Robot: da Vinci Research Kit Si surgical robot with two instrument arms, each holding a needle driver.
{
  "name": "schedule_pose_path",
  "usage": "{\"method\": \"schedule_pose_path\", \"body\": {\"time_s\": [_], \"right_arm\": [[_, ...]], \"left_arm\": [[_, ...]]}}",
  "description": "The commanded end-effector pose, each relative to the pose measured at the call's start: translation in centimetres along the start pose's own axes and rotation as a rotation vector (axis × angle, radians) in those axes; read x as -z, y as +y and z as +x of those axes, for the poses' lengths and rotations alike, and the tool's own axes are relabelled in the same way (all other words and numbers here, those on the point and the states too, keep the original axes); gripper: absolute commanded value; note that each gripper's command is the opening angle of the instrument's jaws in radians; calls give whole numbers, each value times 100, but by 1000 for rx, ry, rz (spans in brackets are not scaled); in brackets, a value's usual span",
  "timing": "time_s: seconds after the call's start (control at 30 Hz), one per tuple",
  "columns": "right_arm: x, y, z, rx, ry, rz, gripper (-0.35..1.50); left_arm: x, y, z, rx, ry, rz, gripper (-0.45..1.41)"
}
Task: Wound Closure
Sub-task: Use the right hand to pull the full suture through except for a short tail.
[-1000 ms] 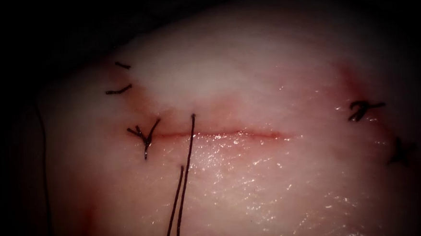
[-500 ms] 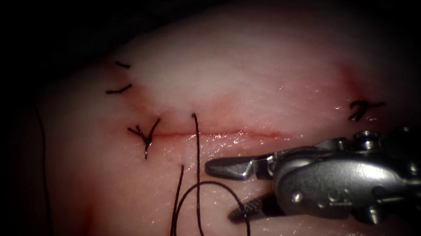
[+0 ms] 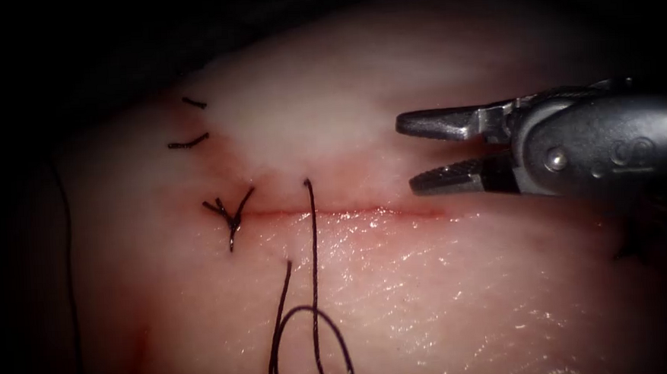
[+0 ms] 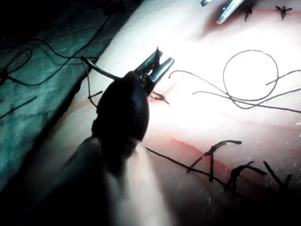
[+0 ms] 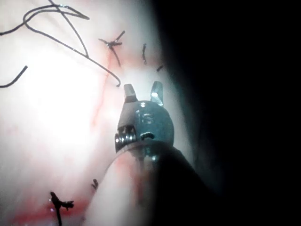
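My right tool (image 3: 415,154) hangs with its jaws apart and empty just above the cut (image 3: 365,211) in the tissue (image 3: 446,295), while my left tool (image 4: 157,63) grips the curved needle (image 4: 101,70) near its end, away from the tissue, and the thread (image 3: 311,234) crosses the cut.

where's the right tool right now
In the endoscope view the right tool comes in from the right and hangs over the tissue just above the cut, jaws open and holding nothing, right of the thread crossing the cut.
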Motion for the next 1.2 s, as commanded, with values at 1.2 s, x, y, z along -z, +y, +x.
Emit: {"method": "schedule_pose_path", "body": {"time_s": [1.2], "right_arm": [[-112,-95,0,-79,65,114,88]], "left_arm": [[-7,-8,-1,-4,3,1,-45]]}}
